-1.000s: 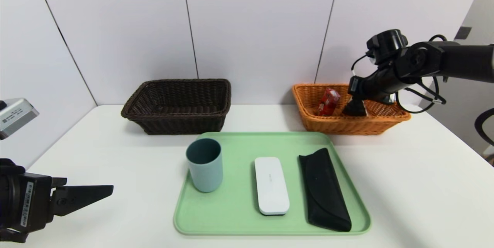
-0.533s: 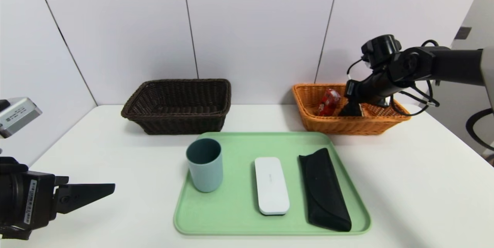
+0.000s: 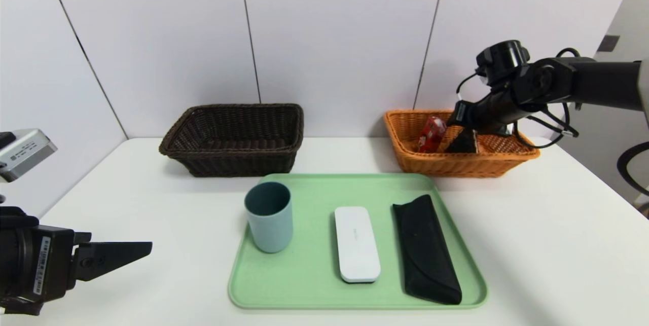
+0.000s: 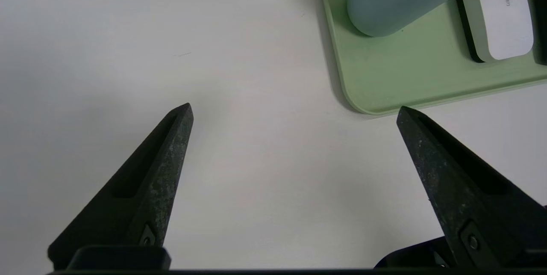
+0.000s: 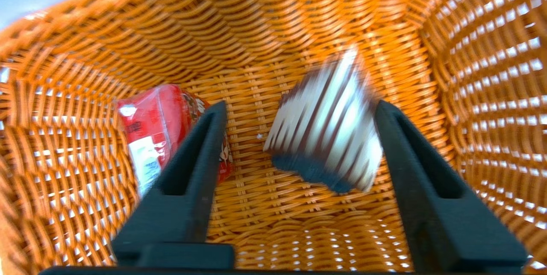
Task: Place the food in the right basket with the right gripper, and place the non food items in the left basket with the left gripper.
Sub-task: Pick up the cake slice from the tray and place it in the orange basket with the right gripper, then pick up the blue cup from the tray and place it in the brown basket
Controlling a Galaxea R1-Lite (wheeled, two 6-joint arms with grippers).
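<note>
Head view: carton (image 3: 432, 135) and cake (image 3: 463, 142) lie in the orange basket (image 3: 456, 166); food portion judged complete. Cup (image 3: 270, 219), case (image 3: 356, 245) and pouch (image 3: 428, 250) remain on the tray (image 3: 314, 293), due for the dark basket (image 3: 238, 164). Left wrist view: left gripper (image 4: 295, 110) open beside the tray; case lettering resembles "deli". Right wrist view: right gripper (image 5: 301, 108) open over the cake; carton print illegible.

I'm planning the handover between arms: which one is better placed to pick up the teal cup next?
Left, I'd say. The open left gripper hovers beside the tray's left side, nearest the cup; the right gripper is over the orange basket.
</note>
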